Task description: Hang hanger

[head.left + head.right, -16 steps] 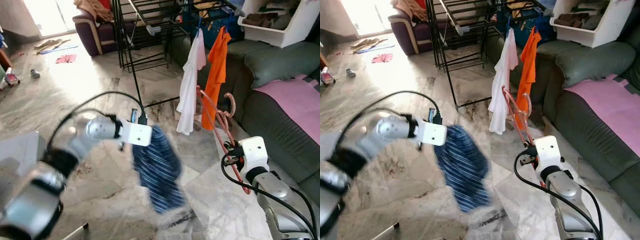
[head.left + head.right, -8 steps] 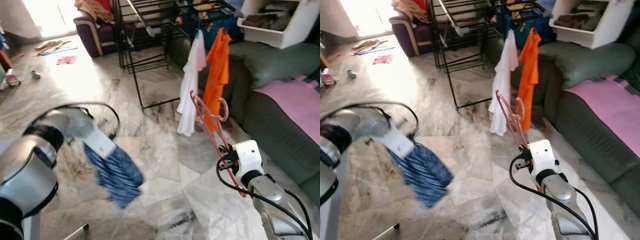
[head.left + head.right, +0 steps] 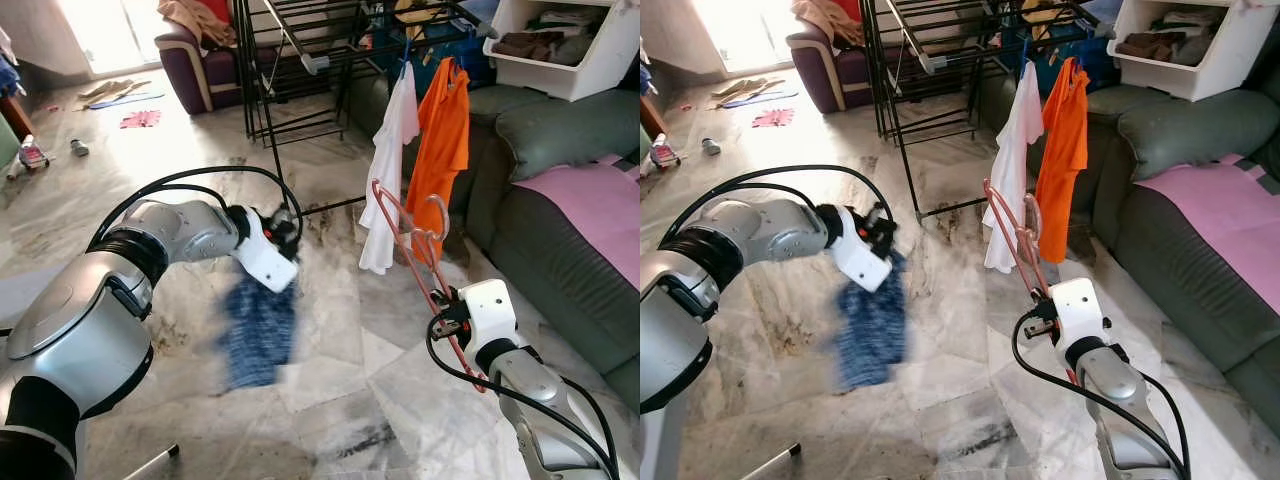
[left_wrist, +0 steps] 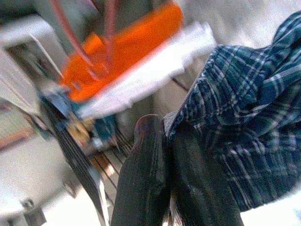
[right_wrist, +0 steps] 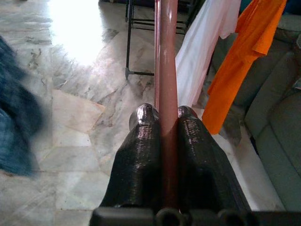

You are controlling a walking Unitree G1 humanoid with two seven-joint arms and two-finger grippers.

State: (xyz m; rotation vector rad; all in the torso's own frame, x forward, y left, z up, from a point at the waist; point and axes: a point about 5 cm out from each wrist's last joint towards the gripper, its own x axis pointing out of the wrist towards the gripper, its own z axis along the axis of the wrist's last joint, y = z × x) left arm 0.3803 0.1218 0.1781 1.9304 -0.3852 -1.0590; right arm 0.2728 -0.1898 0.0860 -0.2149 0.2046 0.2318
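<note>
Holding the hanger (image 3: 415,245) by its lower bar, the right gripper (image 5: 162,117) has both fingers pressed tight against the pink rod, and the hook end stands up in the air in front of the robot, clear of everything. It is empty: no garment is on it. The left gripper (image 4: 167,141) pinches a blue plaid cloth (image 3: 258,325) between closed fingers, and the cloth dangles, blurred, above the marble floor (image 3: 340,400), well apart from the hanger. Beyond them, the rack (image 3: 300,60) carries a white shirt (image 3: 385,180) and an orange shirt (image 3: 440,145) beside the sofa (image 3: 570,210). By my reading, the task is at an early stage: 2 pickups look done, while dressing the hanger and hooking it on the rack are not yet done.
</note>
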